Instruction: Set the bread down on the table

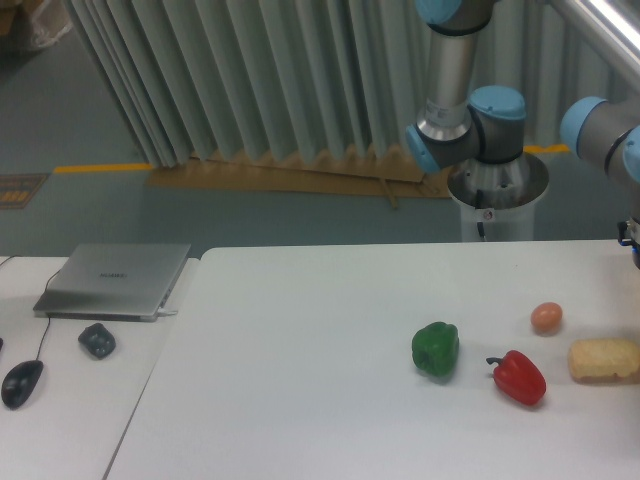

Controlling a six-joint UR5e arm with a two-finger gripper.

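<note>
Bread, a pale yellowish-tan rough-crusted chunk, lies flat on the wide white matte surface at its right edge, just beside a glossy red pepper and near a small orange-brown egg. Nothing touches it, so the placing looks done. The tool is out of view; its state cannot be told.

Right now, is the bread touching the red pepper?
No, the bread lies on the table with a clear gap between it and the red pepper.

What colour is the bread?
Pale yellowish-tan bread, seen in the fixed camera view.
</note>
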